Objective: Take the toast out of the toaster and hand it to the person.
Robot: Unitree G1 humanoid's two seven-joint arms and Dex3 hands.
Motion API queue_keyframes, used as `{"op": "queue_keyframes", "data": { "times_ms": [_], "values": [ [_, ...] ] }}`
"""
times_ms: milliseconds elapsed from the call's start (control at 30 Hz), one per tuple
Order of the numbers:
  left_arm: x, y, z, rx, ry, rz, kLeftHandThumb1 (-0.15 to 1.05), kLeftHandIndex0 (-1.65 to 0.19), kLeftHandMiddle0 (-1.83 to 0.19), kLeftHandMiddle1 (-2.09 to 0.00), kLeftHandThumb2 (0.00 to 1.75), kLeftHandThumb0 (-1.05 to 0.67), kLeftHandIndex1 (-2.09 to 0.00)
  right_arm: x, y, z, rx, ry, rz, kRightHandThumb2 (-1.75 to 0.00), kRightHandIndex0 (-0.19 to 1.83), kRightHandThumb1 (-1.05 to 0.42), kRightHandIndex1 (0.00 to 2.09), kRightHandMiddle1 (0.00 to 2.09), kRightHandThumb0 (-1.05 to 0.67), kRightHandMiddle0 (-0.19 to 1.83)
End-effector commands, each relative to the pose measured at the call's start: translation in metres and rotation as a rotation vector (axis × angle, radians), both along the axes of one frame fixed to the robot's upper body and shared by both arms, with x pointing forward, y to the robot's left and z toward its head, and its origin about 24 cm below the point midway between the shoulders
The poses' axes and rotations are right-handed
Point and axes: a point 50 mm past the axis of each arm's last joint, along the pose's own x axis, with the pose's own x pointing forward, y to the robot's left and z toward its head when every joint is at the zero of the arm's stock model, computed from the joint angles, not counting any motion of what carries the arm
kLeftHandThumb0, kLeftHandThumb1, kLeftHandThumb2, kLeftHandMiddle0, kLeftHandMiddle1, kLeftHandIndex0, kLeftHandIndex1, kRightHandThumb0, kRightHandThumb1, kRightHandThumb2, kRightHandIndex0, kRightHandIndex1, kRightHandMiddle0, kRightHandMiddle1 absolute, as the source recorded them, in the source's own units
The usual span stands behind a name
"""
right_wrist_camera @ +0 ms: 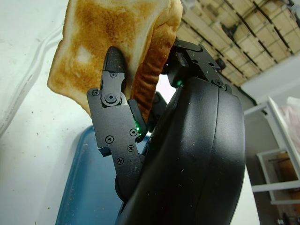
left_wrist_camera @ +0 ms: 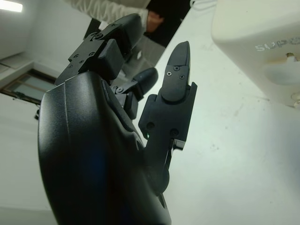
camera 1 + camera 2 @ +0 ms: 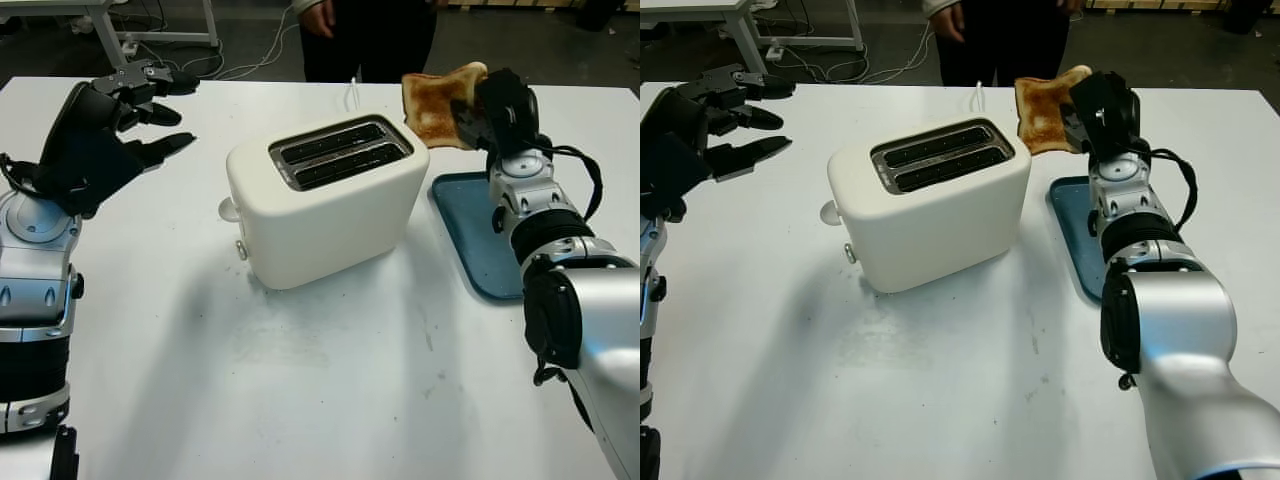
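Observation:
A browned slice of toast (image 3: 438, 105) hangs in the air just right of the white toaster (image 3: 325, 200), above the table's far side. My right hand (image 3: 487, 108) is shut on the toast (image 1: 117, 47), with a finger (image 1: 114, 79) pressed on its face. Both toaster slots (image 3: 340, 153) look empty. My left hand (image 3: 120, 120) is open, raised over the table's left side, away from the toaster (image 2: 262, 42). A person (image 3: 365, 35) in dark trousers stands behind the table's far edge, one hand (image 3: 318, 18) hanging down.
A blue tray (image 3: 475, 235) lies on the white table (image 3: 330, 380) right of the toaster, under my right forearm. The toaster's cord (image 3: 352, 95) runs toward the far edge. Cables and table legs lie on the floor beyond.

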Motion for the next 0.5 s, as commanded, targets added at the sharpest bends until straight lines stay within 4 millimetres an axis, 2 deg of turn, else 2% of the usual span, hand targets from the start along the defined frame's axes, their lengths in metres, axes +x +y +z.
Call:
{"op": "queue_keyframes", "data": {
  "times_ms": [0, 133, 167, 233, 400, 467],
  "values": [
    [0.0, -0.0003, -0.0003, 0.01, -0.008, -0.001, 0.9, -0.49, -0.35, -0.93, 0.11, -0.23, -0.48, 0.0011, 0.0017, 0.0027, 0.015, -0.004, 0.003, -0.42, 0.77, -0.92, 1.75, 1.75, -0.21, 0.4],
    [0.0004, -0.0002, -0.0003, 0.001, -0.004, -0.001, 0.89, -0.49, -0.34, -0.93, 0.11, -0.23, -0.49, 0.0012, 0.0024, 0.0037, 0.02, -0.016, 0.001, -0.41, 0.69, -0.92, 1.75, 1.75, -0.18, 0.31],
    [0.0004, -0.0004, -0.0004, -0.002, -0.006, -0.004, 0.89, -0.49, -0.34, -0.93, 0.11, -0.22, -0.49, 0.0013, 0.0027, 0.0042, 0.009, -0.018, 0.001, -0.41, 0.65, -0.92, 1.75, 1.53, -0.16, 0.32],
    [0.0003, -0.0008, -0.0001, 0.003, -0.008, -0.005, 0.89, -0.5, -0.34, -0.94, 0.11, -0.22, -0.5, 0.0012, 0.0027, 0.0043, -0.013, -0.018, -0.001, -0.41, 0.62, -0.92, 1.75, 1.45, -0.16, 0.37],
    [0.0002, -0.0012, -0.0003, 0.013, -0.018, -0.006, 0.88, -0.5, -0.35, -0.96, 0.12, -0.21, -0.51, 0.0014, 0.003, 0.0044, 0.008, -0.017, 0.016, -0.43, 0.63, -0.92, 1.75, 1.52, -0.15, 0.33],
    [0.0002, -0.001, -0.0004, 0.01, -0.017, -0.007, 0.88, -0.5, -0.35, -0.96, 0.12, -0.21, -0.52, 0.0017, 0.0039, 0.0053, 0.013, -0.023, 0.017, -0.42, 0.65, -0.92, 1.75, 1.29, -0.14, 0.35]
  ]
}}
